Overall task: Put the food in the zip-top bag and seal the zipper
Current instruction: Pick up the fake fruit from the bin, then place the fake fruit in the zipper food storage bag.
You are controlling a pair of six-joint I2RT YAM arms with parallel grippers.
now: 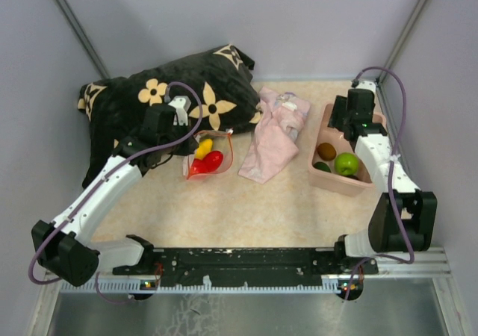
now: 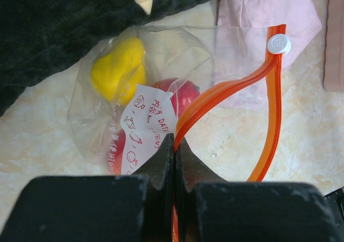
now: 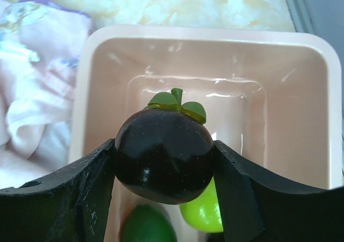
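**Top view.** The clear crinkly zip-top bag lies on the beige worktop. It sits just in front of the black pillow with cream flowers and beside the pale pink cloth. A yellow toy fruit and two red toy fruits are already inside it. The left gripper reaches down to the bag's left edge. Well apart on the other side, the right gripper hangs over the pink plastic bin. In the bin lie a lime green toy fruit, a brown toy fruit, a darker green toy fruit and a blackish one, none of them bagged yet.

**Left wrist view.** The left gripper is clenched tight on one end of the orange-red zipper strip. Ahead of the fingers the strip's two tracks part, then meet again at the white slider, so the mouth stands open. The yellow and red fruits show through the plastic, partly behind a white label with red writing.

**Right wrist view.** The right gripper is grasping a dark glossy round toy fruit with a green leaf cap, with a finger pressed on either side. It holds the fruit above the bin, whose far half is bare. The two green fruits show just below.

**Progress.** The task looks roughly half done. Three fruits are bagged and one is in hand, ready to be carried across to the open mouth. Four are left in the bin, and the zipper has yet to be run shut.
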